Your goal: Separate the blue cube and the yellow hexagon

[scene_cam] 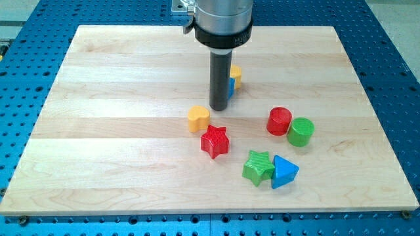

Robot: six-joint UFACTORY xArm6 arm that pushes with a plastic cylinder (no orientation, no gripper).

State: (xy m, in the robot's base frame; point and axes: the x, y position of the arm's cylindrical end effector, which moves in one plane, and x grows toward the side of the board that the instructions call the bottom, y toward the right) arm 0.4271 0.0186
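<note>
My tip (218, 107) stands near the middle of the wooden board (98, 118). Right behind the rod, on its right side, a sliver of the blue cube (231, 87) shows, mostly hidden by the rod. The yellow hexagon (235, 74) sits just above and to the right of the blue cube, touching it, and is also partly hidden. My tip is just below and left of both, close to the blue cube; whether it touches it cannot be told.
A yellow heart (198, 118) lies just below-left of my tip, with a red star (214, 141) under it. A red cylinder (279, 121) and green cylinder (301, 132) sit to the right. A green star (258, 167) and blue triangle (283, 172) lie lower right.
</note>
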